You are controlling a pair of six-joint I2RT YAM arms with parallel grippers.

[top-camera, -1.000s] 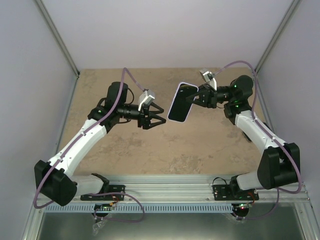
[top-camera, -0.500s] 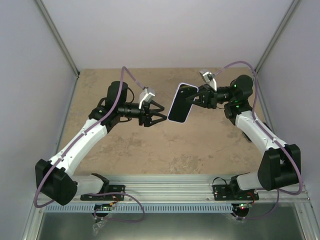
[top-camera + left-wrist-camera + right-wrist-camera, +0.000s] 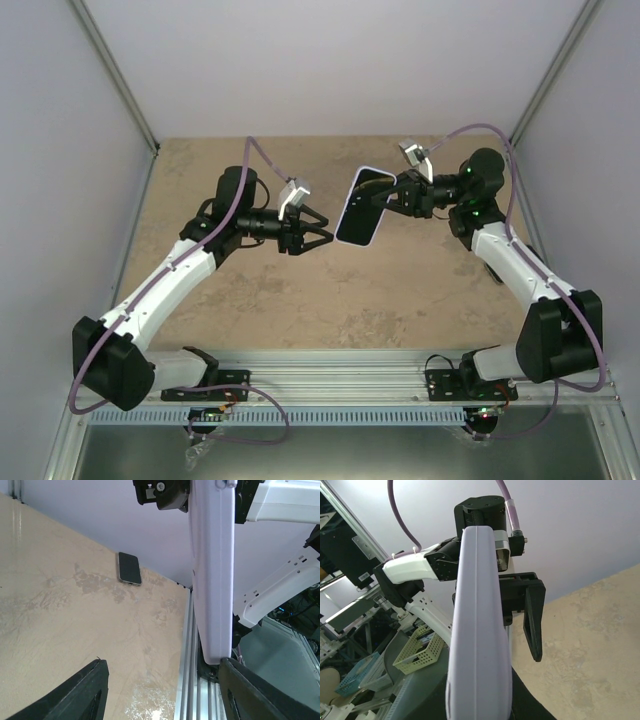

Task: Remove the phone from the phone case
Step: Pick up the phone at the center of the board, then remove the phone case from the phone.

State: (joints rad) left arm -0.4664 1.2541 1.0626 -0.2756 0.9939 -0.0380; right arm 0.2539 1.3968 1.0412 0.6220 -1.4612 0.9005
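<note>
From above, your right fingers [image 3: 390, 197] are clamped on one long edge of the phone case [image 3: 372, 170], holding it in the air over the worktop [image 3: 300, 300]. The dark face inside its lavender rim looks like the phone [image 3: 359, 210]. Your left fingers [image 3: 320, 234] stand spread in a V just beside the opposite edge, and I see no contact.

In the left wrist view, the case stands edge-on between the spread fingers, with its lower corner close to the right-hand one. If you close off-centre here, you'll likely clip that corner and twist the case in the other grip. If you squeeze phone and case together, nothing will separate. A dark phone-like slab [image 3: 129, 568] lies flat near the far wall, well apart. I can't tell what it is. The worktop lies below the case, so a freed phone could drop onto it.

In the right wrist view, only the lavender edge shows, with one left finger just beside it. The holding fingers are hidden. With such a narrow hold on one edge, a hard pull could drag the whole case out.
</note>
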